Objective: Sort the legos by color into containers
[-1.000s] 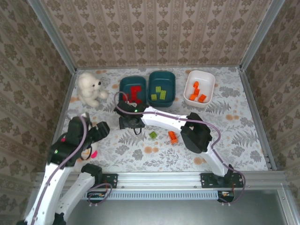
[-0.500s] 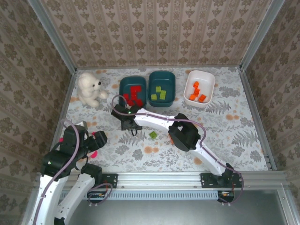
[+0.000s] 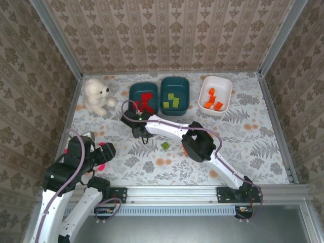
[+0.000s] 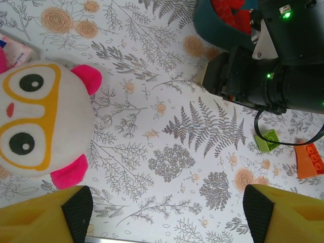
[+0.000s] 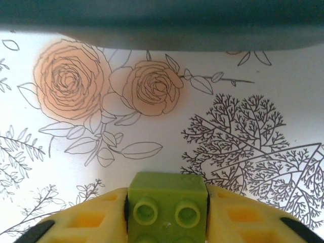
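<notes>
Right wrist view has the right gripper (image 5: 167, 217) pinched narrow on a light green lego (image 5: 167, 195), studs facing the camera, held between the yellow fingers (image 5: 86, 220) over the floral table (image 5: 253, 101). The wall of a dark teal tub (image 5: 162, 25) runs just beyond it.

From the top external camera, that gripper (image 3: 143, 132) sits just in front of the left teal tub (image 3: 132, 93), which holds the red legos (image 3: 146, 100). The middle teal tub (image 3: 184, 86) holds green legos (image 3: 173, 100) and the white tub (image 3: 223, 83) holds orange legos (image 3: 212, 101). A loose green lego (image 3: 165, 146) lies on the table (image 3: 253, 136) beside the right arm's elbow.

Compared with a second ago, the right arm's elbow has swung left and now covers the spot where the loose orange lego lay. That orange lego (image 4: 310, 159) shows in the left wrist view, near the loose green one (image 4: 267, 140). The right wrist itself has hardly shifted from the tub's front edge.

The left gripper (image 3: 104, 152) has drawn back toward its base since then. Its jaws stand wide, holding nothing, above the pink-and-white plush doll (image 4: 38, 124). The white teddy bear (image 3: 97, 96) sits unmoved at the far left.
</notes>
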Motion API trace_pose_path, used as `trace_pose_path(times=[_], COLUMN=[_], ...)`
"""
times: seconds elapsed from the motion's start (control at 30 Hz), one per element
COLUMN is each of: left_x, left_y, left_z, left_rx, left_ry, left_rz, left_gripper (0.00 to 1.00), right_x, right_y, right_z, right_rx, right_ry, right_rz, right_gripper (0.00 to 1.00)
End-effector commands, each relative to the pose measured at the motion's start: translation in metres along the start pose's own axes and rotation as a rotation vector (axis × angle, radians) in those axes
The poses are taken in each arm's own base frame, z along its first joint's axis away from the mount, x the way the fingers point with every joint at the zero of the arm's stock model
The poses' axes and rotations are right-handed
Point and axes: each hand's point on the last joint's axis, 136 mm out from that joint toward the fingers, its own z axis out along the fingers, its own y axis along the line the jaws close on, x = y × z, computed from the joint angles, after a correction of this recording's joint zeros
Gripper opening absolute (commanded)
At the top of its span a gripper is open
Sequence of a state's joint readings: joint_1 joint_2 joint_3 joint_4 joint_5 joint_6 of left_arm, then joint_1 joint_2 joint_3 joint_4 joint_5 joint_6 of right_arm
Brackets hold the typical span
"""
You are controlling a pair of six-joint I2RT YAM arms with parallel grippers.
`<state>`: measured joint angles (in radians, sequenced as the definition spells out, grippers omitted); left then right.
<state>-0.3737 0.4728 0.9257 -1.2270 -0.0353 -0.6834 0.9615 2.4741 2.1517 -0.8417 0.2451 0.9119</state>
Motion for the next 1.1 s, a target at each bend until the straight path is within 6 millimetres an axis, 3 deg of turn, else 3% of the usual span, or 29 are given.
trace_pose_path(times=[0.0, 0.13, 0.23, 0.37, 0.47, 0.63, 0.77, 0.93, 1.07], left_x=[0.001, 0.013, 0.019, 0.008, 0.000, -0.010, -0.017, -0.027, -0.034], left_y=[-0.006, -0.016, -0.023, -0.046, -0.066, -0.110, -0.142, -0.163, -0.167], left_z=[-0.001, 0.013, 0.024, 0.031, 0.045, 0.075, 0.102, 0.120, 0.123], left_rx=[0.033, 0.092, 0.135, 0.218, 0.249, 0.299, 0.356, 0.369, 0.345], left_ry=[0.010, 0.067, 0.099, 0.090, 0.105, 0.124, 0.155, 0.160, 0.154], left_rz=[0.024, 0.043, 0.032, 0.008, 0.038, 0.116, 0.084, 0.066, 0.095], left_gripper=[0.81, 0.81, 0.80, 0.79, 0.78, 0.80, 0.81, 0.81, 0.81], right_x=[-0.006, -0.013, -0.023, -0.048, -0.071, -0.121, -0.170, -0.225, -0.248], right_y=[-0.004, -0.004, -0.015, -0.044, -0.073, -0.119, -0.141, -0.162, -0.189], right_z=[-0.006, -0.038, -0.076, -0.128, -0.143, -0.125, -0.093, -0.058, -0.026], right_rx=[0.019, -0.016, -0.035, -0.057, -0.057, -0.043, -0.032, -0.034, -0.028], right_ry=[-0.013, -0.038, -0.087, -0.169, -0.190, -0.191, -0.214, -0.270, -0.256], right_rz=[-0.021, -0.052, -0.067, -0.066, -0.044, 0.050, 0.099, 0.157, 0.261], right_gripper=[0.31, 0.28, 0.26, 0.27, 0.27, 0.27, 0.26, 0.26, 0.26])
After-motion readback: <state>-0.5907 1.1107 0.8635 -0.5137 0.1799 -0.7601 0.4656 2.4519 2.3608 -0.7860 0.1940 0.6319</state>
